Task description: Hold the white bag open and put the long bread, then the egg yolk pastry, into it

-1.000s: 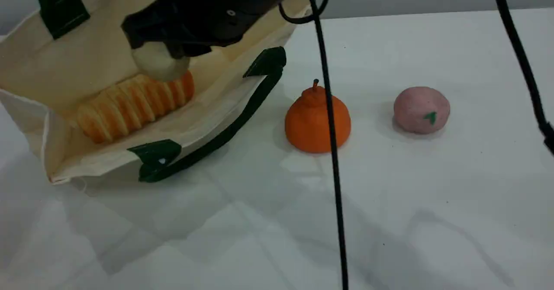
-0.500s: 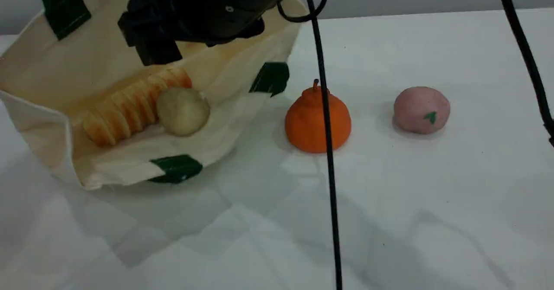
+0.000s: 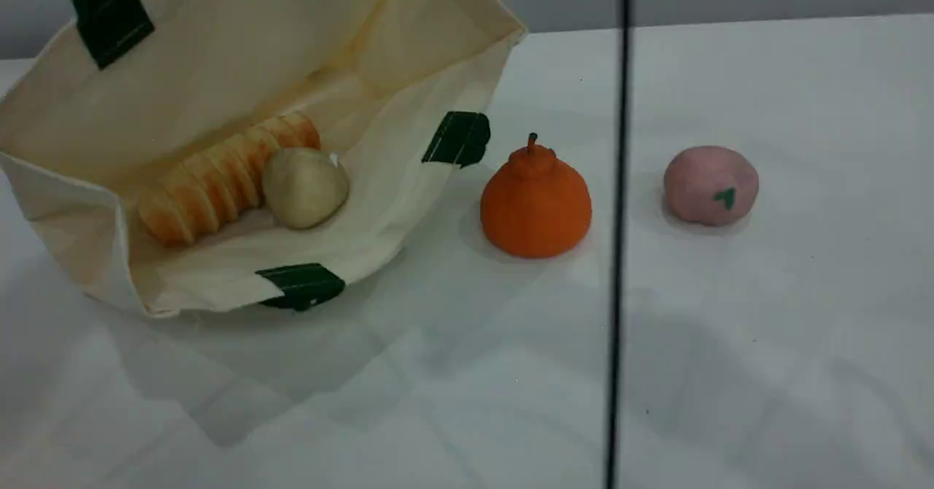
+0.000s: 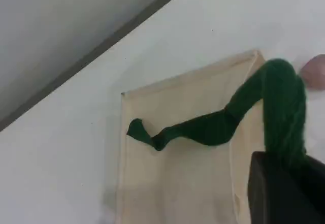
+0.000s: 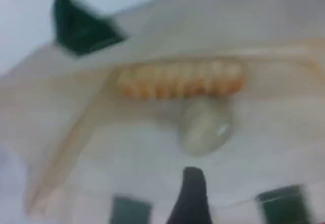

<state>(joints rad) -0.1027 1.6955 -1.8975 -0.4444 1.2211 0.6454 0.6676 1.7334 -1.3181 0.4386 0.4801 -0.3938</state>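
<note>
The white bag point(image 3: 219, 58) stands open at the left, its mouth toward the camera. Inside lies the long bread point(image 3: 219, 175), with the egg yolk pastry point(image 3: 303, 186) resting against its near side. In the left wrist view my left gripper point(image 4: 287, 193) is shut on the bag's green strap handle point(image 4: 213, 127), which lifts the cream cloth point(image 4: 177, 173). The blurred right wrist view looks down at the bread point(image 5: 180, 81) and the pastry point(image 5: 203, 127). One dark fingertip point(image 5: 191, 196) of my right gripper hangs above them, holding nothing. Both arms are out of the scene view.
An orange stemmed fruit point(image 3: 535, 201) sits just right of the bag, and a pink ball with a green mark point(image 3: 710, 185) farther right. A black cable point(image 3: 619, 255) hangs straight down across the view between them.
My right gripper let go of the egg yolk pastry, which dropped beside the long bread. The right arm then pulled up out of the scene view, and the cable swung right.
</note>
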